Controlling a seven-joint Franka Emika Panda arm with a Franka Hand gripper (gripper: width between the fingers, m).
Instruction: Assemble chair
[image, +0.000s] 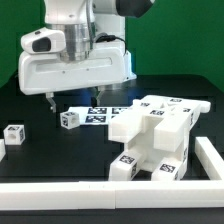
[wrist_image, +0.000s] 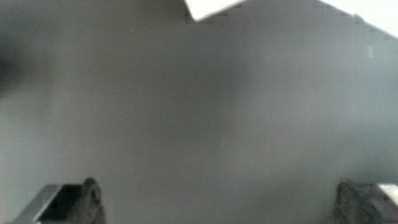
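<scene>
The partly joined chair (image: 155, 137), chunky white blocks with black-and-white tags, stands on the dark table at the exterior view's right. Two small loose tagged blocks lie apart: one (image: 68, 119) near the middle, one (image: 14, 134) at the exterior view's left. My gripper (image: 73, 97) hangs above the table in front of the middle block, open and empty. In the wrist view the gripper (wrist_image: 221, 205) shows two dark fingertips (wrist_image: 71, 205) far apart over bare dark table. A white corner (wrist_image: 222, 8) shows at the frame edge; I cannot tell what it belongs to.
The marker board (image: 101, 113) lies flat behind the chair, under the arm. A long plain white border rail (image: 90, 193) runs along the front and turns up the exterior view's right side (image: 211, 160). A green wall stands behind.
</scene>
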